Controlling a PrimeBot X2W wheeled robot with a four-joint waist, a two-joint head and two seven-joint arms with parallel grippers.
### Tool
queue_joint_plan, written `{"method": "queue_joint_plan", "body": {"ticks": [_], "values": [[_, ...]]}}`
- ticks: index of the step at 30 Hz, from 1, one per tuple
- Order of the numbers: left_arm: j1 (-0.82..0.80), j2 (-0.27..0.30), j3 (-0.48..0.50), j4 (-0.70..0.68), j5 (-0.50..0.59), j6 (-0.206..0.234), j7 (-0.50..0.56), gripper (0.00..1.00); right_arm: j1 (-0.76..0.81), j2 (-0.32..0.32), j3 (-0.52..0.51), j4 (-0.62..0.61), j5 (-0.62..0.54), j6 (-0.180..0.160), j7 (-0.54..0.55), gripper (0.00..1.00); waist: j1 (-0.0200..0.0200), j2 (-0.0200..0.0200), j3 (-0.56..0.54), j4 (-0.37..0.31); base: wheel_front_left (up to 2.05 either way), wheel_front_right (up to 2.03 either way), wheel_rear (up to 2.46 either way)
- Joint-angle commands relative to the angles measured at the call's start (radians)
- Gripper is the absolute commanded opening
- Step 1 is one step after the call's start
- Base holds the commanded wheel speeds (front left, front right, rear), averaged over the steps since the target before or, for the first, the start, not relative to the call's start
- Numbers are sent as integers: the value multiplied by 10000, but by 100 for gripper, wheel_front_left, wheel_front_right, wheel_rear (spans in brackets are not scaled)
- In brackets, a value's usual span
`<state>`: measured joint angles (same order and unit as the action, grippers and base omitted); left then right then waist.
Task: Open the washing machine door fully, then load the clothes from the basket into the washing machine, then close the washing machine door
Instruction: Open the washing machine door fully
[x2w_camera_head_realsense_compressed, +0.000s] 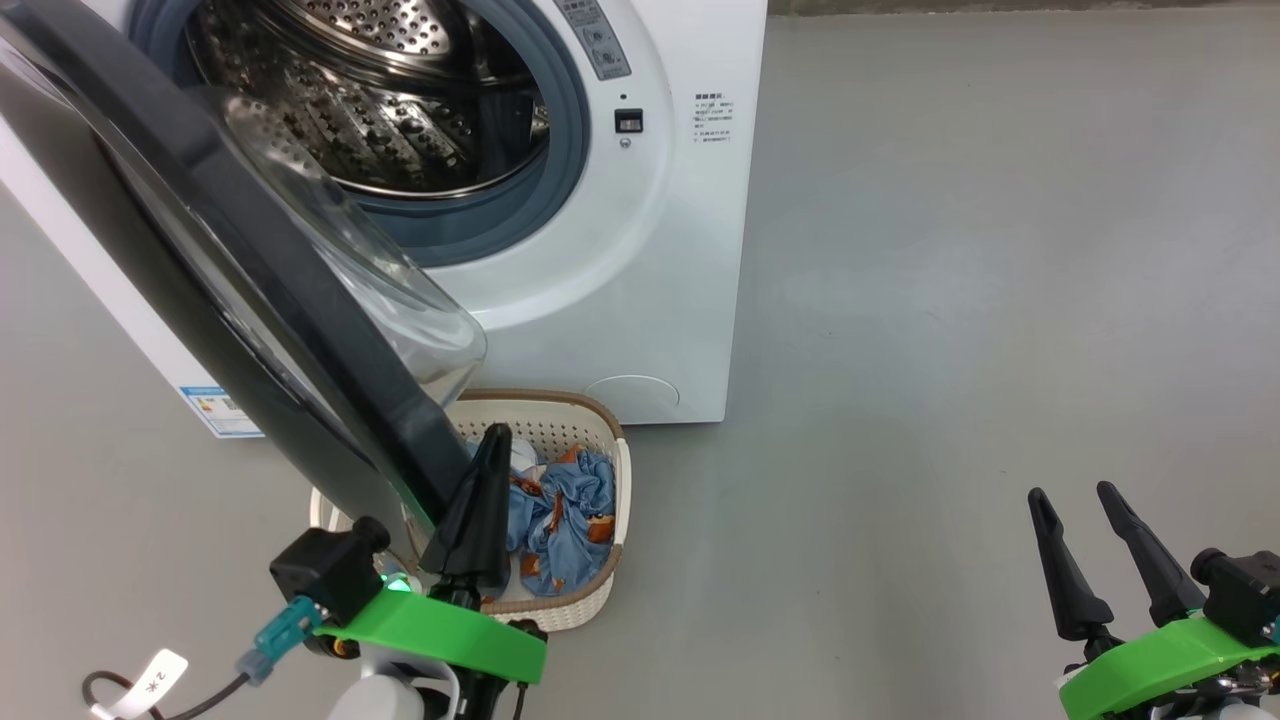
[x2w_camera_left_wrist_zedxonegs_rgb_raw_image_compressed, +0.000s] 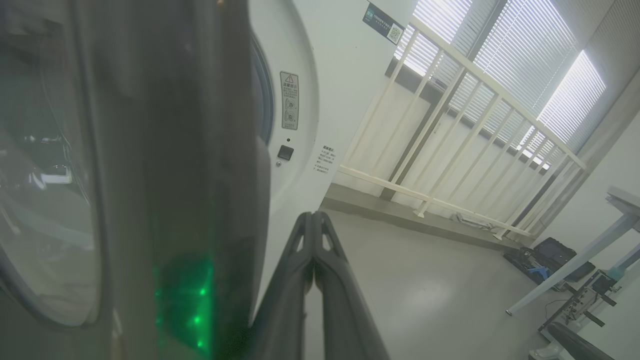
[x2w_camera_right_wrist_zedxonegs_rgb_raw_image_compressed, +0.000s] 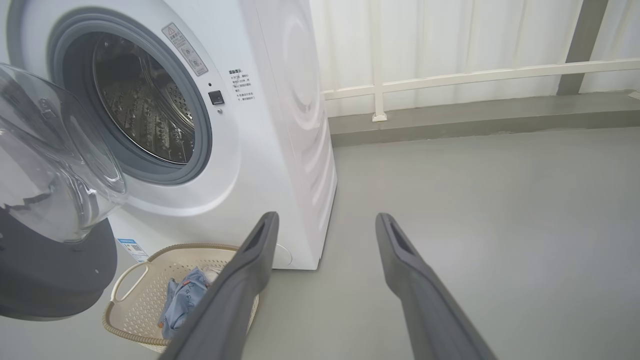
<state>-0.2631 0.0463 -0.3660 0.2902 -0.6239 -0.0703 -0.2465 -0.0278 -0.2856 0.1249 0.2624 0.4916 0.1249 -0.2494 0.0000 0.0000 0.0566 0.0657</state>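
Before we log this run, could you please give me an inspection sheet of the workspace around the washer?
Surface: grey floor, smooth, no spills seen.
Job's things: washing machine with its door swung open over the basket; clothes lie in the basket; no clothes seen in the drum.
Clutter: dark case on the floor near a table leg.
Grippers: left gripper shut, close beside the door's edge, contact unclear; right gripper open over bare floor.
Cables: tagged dark cable at the left wrist.
Surroundings: white railing, blinds behind.
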Motion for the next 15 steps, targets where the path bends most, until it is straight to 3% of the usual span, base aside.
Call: {"method": "queue_joint_plan", "body": {"ticks": [1, 15], "values": [[-356, 145, 411, -162, -3, -40, -98, 0, 0, -215, 140, -264, -66, 58, -124, 100, 0, 0, -16, 16, 0, 0, 0], [-355, 129, 827, 44, -45, -172, -145, 0, 12, -250, 102, -305, -57, 58, -124, 100, 0, 0, 5, 201, 0, 0, 0]]}}
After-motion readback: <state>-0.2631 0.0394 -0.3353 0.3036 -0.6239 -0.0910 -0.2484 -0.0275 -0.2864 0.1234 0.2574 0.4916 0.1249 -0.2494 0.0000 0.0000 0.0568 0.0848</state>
